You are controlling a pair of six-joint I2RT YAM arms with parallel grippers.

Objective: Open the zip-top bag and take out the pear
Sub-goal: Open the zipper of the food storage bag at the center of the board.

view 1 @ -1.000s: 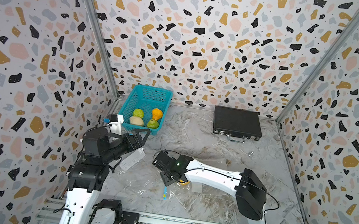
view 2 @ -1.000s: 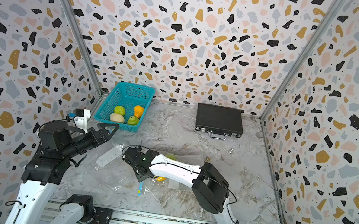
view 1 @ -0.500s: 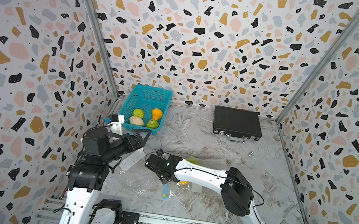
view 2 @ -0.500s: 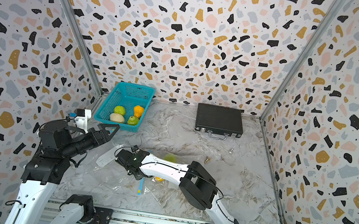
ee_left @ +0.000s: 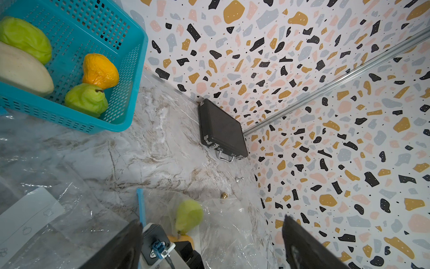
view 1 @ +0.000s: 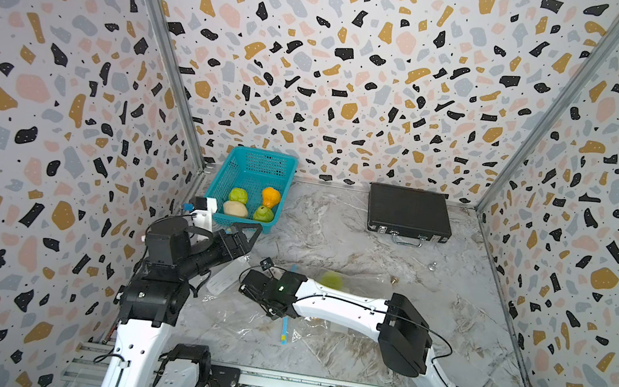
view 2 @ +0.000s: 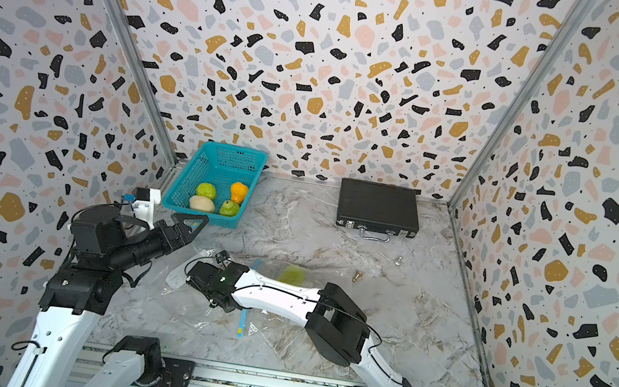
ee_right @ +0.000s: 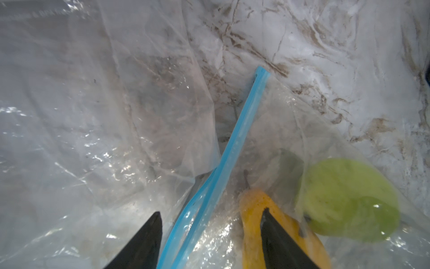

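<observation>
The clear zip-top bag (view 1: 344,335) lies flat on the marble table, its blue zip strip (ee_right: 235,139) running between my right gripper's fingers. Inside it, the green pear (view 1: 331,280) (view 2: 293,274) (ee_left: 188,215) (ee_right: 346,198) lies next to a yellow-orange fruit (ee_right: 251,209). My right gripper (ee_right: 211,212) (view 1: 272,310) is open low over the zip end, one finger over the orange fruit, holding nothing. My left gripper (ee_left: 211,221) (view 1: 250,235) hangs wide open and empty in the air between the basket and the bag.
A teal basket (view 1: 257,165) with several fruits stands at the back left. A black case (view 1: 408,212) lies at the back right. Two small metal pieces (view 1: 432,266) (view 1: 394,279) sit near the bag. Another clear bag with a white label (view 1: 227,278) lies by the left arm.
My right arm has stretched leftward, carrying its open gripper along the bag toward the zip end. The left arm has stayed put.
</observation>
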